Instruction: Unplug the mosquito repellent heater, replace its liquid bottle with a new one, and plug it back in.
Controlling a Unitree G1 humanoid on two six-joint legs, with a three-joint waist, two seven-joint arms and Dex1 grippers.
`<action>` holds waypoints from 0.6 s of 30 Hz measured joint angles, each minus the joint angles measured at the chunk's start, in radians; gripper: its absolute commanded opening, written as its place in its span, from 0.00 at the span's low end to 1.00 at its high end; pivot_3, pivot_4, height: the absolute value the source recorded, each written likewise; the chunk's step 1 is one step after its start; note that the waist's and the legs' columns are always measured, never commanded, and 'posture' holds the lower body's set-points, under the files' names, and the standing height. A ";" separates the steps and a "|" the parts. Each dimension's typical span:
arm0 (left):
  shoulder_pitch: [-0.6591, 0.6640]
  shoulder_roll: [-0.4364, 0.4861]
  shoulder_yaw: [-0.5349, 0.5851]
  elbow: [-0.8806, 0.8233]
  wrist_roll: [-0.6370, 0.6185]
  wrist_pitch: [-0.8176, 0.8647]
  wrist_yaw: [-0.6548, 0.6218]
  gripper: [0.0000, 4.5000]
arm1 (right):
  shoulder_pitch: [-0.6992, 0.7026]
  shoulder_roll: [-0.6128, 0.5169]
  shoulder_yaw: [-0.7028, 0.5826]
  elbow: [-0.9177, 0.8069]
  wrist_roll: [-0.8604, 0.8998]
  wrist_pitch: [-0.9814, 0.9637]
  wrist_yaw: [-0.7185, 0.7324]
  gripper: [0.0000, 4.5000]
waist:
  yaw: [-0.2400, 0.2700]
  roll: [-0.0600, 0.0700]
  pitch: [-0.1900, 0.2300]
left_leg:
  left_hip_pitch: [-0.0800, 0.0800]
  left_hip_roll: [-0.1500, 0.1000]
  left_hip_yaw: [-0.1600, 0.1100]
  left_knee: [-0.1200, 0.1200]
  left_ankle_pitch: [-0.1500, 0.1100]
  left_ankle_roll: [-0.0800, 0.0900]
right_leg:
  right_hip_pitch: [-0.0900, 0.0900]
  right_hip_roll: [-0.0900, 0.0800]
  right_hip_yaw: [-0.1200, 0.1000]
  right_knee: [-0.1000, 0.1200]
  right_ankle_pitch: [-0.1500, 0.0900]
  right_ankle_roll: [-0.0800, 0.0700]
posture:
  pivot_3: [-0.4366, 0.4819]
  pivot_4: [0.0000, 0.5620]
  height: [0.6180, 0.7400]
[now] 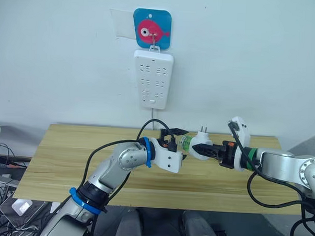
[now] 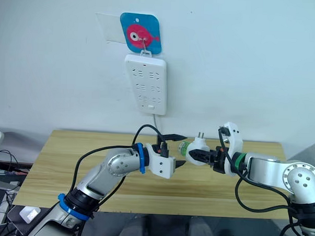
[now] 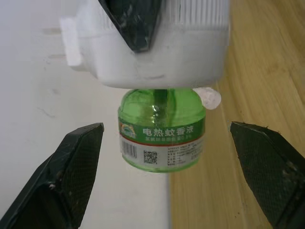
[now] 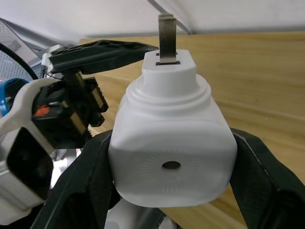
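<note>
Two black fingers of the right gripper [image 4: 167,191] squeeze the mosquito repellent heater [image 4: 172,148], a smooth white rounded plastic block with a small round hole and metal prongs [image 4: 167,38] sticking up. It is held in the air above the pale wooden surface [image 1: 66,161]. A clear green bottle [image 3: 163,129] with a paper label sticks out of the heater. The left gripper [image 3: 167,181] has its bumpy black fingers [image 3: 74,167] spread wide on both sides of the bottle, not touching it. A flat white power strip [image 1: 153,78] hangs on the wall under a blue hook [image 1: 151,28].
</note>
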 measured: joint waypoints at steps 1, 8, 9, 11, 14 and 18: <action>-0.002 0.000 -0.005 0.000 0.002 0.005 0.000 1.00 | 0.000 0.000 0.000 0.000 0.000 0.000 -0.002 0.66 | 0.000 0.000 0.000 | 0.000 0.000 0.000 0.000 0.000 0.000 | 0.000 0.000 0.000 0.000 0.000 0.000 | 0.32 0.34 1.00; -0.047 -0.005 -0.013 0.000 0.013 0.023 0.000 1.00 | -0.020 0.008 0.026 0.000 0.000 0.001 -0.008 0.66 | 0.000 0.000 0.000 | 0.000 0.000 0.000 0.000 0.000 -0.001 | 0.000 0.000 0.000 0.000 0.000 0.000 | 0.32 0.34 1.00; -0.047 -0.005 -0.016 0.000 0.013 0.023 0.001 1.00 | -0.022 0.010 0.028 0.000 0.002 0.001 -0.011 0.66 | 0.000 0.000 0.000 | 0.000 0.000 0.000 0.000 0.001 -0.001 | 0.000 0.000 0.000 0.000 0.000 0.000 | 0.32 0.34 1.00; -0.047 -0.004 -0.025 0.000 0.013 0.023 0.001 0.96 | -0.025 0.013 0.035 0.000 0.009 0.001 -0.022 0.66 | 0.000 0.000 0.000 | 0.000 0.000 0.000 0.000 0.001 -0.002 | 0.000 0.000 0.000 0.000 0.000 0.000 | 0.32 0.34 1.00; -0.046 -0.004 -0.029 0.000 0.013 0.025 0.000 0.80 | -0.028 0.017 0.036 0.000 0.019 0.000 -0.030 0.66 | 0.000 0.000 0.000 | 0.000 0.000 0.000 0.000 0.001 -0.002 | 0.000 0.000 0.000 0.000 0.000 0.000 | 0.32 0.34 1.00; -0.033 -0.001 -0.031 -0.001 0.008 0.046 -0.015 0.52 | -0.032 0.026 0.041 0.000 0.028 -0.003 -0.049 0.66 | 0.000 0.000 0.000 | 0.000 0.000 0.000 0.000 0.001 -0.002 | 0.000 0.000 0.000 0.000 0.000 0.000 | 0.32 0.34 1.00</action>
